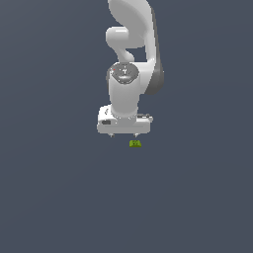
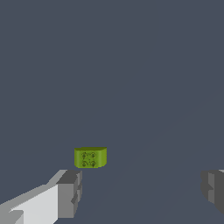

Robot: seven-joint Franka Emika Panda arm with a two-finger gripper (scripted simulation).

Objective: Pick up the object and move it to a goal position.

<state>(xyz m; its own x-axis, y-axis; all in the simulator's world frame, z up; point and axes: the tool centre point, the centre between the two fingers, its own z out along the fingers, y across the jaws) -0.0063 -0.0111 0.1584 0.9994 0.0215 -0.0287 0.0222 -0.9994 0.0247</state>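
My gripper (image 2: 140, 192) wide open, empty, hovering near object (image 2: 90, 157). Object on bench, off-centre toward one finger, not between them. Approach step. Next: centre over object, descend, close.

Robot arm, white: 1 | gripper (image 1: 123, 134): 1, with 2 grey fingers (image 2: 70, 192) seen in the wrist view | lime-green blocky object (image 1: 135, 144): 1, bearing 4 faint darker marks on one face, in a 2x2 grid | plain dark grey surface (image 1: 197, 197): 1
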